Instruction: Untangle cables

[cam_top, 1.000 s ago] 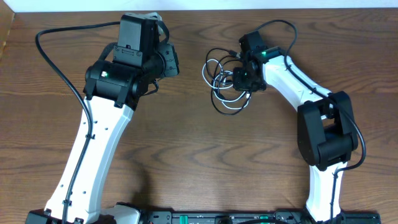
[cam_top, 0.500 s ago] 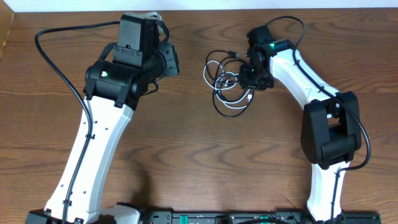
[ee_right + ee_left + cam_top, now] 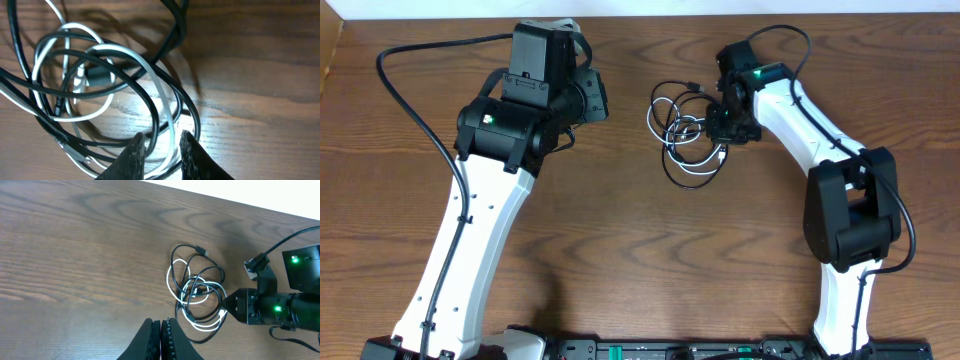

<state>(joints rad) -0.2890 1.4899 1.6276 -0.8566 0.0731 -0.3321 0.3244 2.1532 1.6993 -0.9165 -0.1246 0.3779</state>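
Nearest, at the bottom edge of the overhead view, both arm bases sit by a black rail [image 3: 650, 350]. From there the left arm [image 3: 470, 230] runs up the left half of the frame & the right arm [image 3: 840, 210] bends up the right side, both over a dark wood table [image 3: 650, 250]. The left gripper [image 3: 593, 97] sits upper left of ctr, well apart from the cables [image 3: 685, 135]. In its wrist view its fingers [image 3: 148, 337] are clenched flat together at the bottom edge. The right gripper [image 3: 720, 125] is down at the right edge of the tangle, upper ctr-right. In its wrist view the fingertips [image 3: 134, 155] stand a little apart at the bottom edge, gap wider than the strands. A strand of the black cable [image 3: 176, 27] & one of the white cable [image 3: 75, 25] run btwn them, so it's released, not pinching. The cables lie on the table as one knotted heap, black & white loops crossing each other, w/ a dark plug [image 3: 100, 75] in among the loops. Farther up, a black plug end [image 3: 202, 249] sticks out at the heap's top right. Farthest, a pale strip [image 3: 720, 8] runs along the table's top edge.
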